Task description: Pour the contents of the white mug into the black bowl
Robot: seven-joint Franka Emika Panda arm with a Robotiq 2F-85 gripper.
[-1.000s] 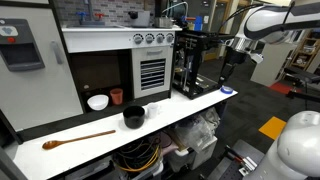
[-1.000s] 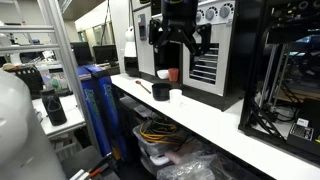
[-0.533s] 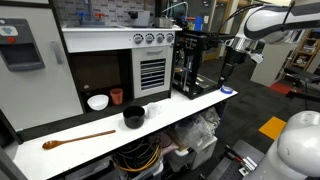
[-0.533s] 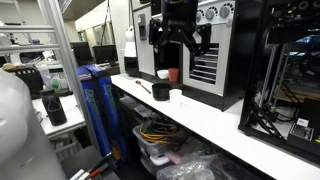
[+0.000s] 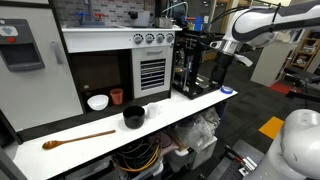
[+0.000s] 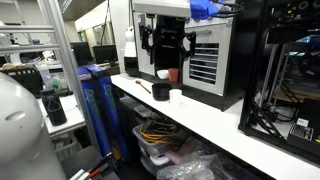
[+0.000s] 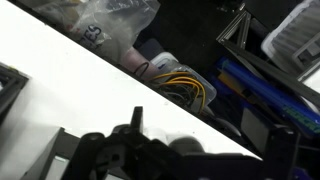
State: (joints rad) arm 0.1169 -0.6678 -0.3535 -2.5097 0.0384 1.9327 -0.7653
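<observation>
White mug [image 5: 97, 102] sits on the counter [image 5: 185, 108], well apart from the gripper [image 5: 222, 52] [image 6: 166, 45] and far below it. We see the black bowl [image 5: 134, 117] farther from the gripper than the mug, also well apart and below. The jaws stand spread wide and we see nothing held between them.

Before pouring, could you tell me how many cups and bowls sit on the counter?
2: the white mug, the black bowl in front. None seems hidden.

Smooth finish on the white mug [image 5: 97, 102], matt on the black bowl [image 5: 134, 117]. Bare wood for the spoon [image 5: 78, 139].
</observation>
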